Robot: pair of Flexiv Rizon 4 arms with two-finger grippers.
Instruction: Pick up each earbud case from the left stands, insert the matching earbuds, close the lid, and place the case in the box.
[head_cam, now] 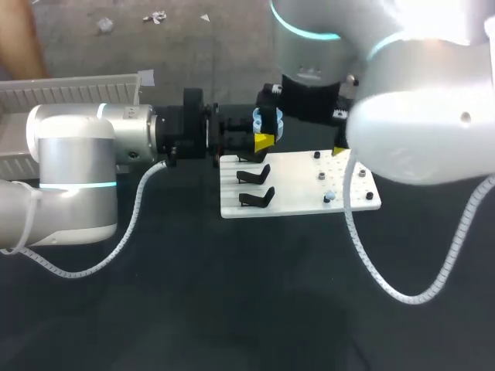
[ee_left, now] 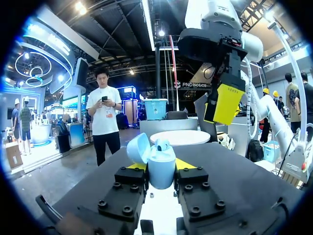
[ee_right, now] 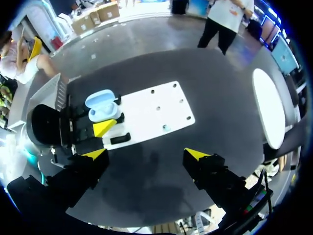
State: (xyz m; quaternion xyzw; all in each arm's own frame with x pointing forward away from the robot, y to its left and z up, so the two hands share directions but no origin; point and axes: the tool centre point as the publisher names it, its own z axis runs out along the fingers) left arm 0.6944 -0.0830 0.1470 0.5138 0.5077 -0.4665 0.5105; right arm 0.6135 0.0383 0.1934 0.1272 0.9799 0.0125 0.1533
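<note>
Earbud case [ee_left: 160, 165], upright with its lid open, is clenched in my left claw [ee_left: 161, 169] over the far-left corner of the white board [head_cam: 302, 182]. My right claw [ee_right: 145, 155], released and empty, hangs above, to its right.

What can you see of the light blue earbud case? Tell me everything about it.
The earbud case is pale blue, rounded and smooth, plastic by its look. Its hinged lid stands open, swung back to one side, and a pale blue earbud shows in its top. It sits upright, clamped between the left pincer and its yellow-tipped fingers, one on each side, beside the white board. Nothing else touches it.
</note>
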